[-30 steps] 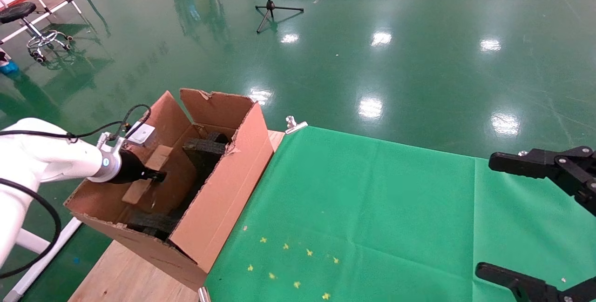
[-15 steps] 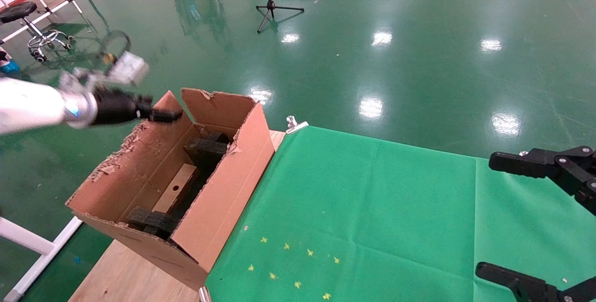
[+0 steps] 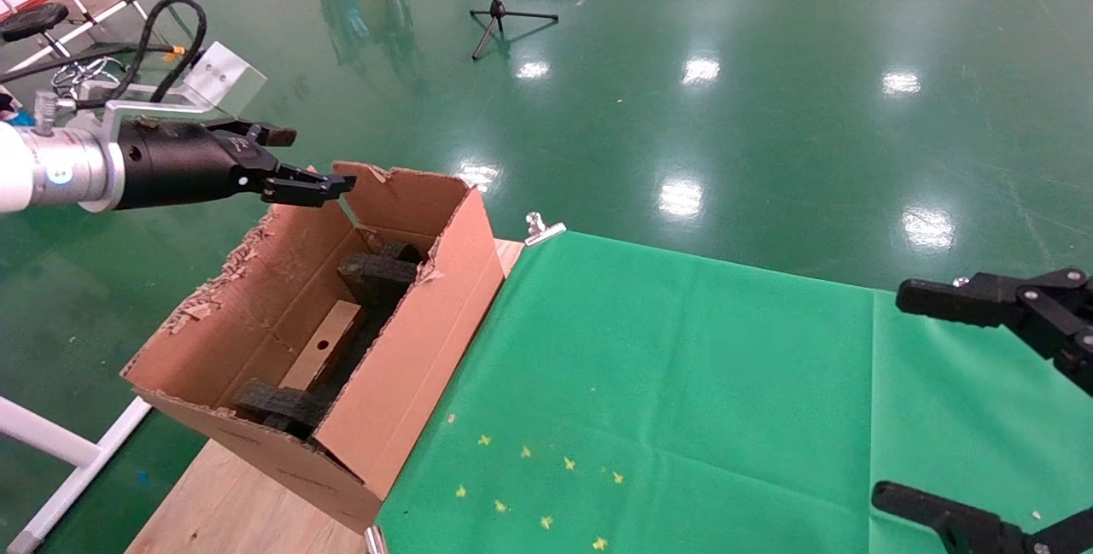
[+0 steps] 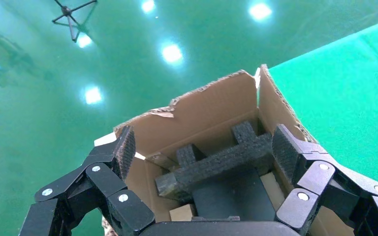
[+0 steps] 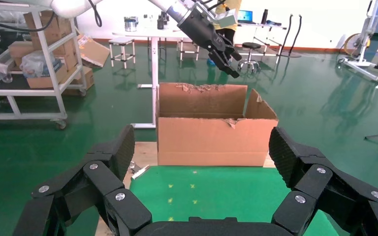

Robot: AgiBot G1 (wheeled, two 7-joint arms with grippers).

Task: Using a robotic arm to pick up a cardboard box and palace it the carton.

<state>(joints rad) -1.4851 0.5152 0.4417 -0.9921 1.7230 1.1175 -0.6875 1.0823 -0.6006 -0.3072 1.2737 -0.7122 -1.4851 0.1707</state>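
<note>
The carton (image 3: 401, 366) stands open at the table's left end, with black foam blocks (image 3: 376, 274) inside. The cardboard box (image 3: 323, 352), a flat tan slab with a small hole, lies inside the carton between the foam blocks. The robotic arm's left gripper (image 3: 323, 160) is open and empty, and hovers above the carton's far left flap. In the left wrist view the gripper (image 4: 204, 147) looks down into the carton (image 4: 202, 118) at a foam block (image 4: 216, 164). The right wrist view shows the carton (image 5: 211, 140) and the left gripper (image 5: 224, 56) above it.
My right gripper (image 3: 892, 396) is open and parked over the right edge of the green cloth (image 3: 666, 383); it also shows in its own wrist view (image 5: 202, 152). A metal clip (image 3: 542, 228) holds the cloth's far corner. Bare wood (image 3: 230, 511) shows at the front left.
A second ago the left gripper held the cardboard box low inside the carton. It has let go, risen out and back above the far flap, and opened. The box now lies in the carton.
</note>
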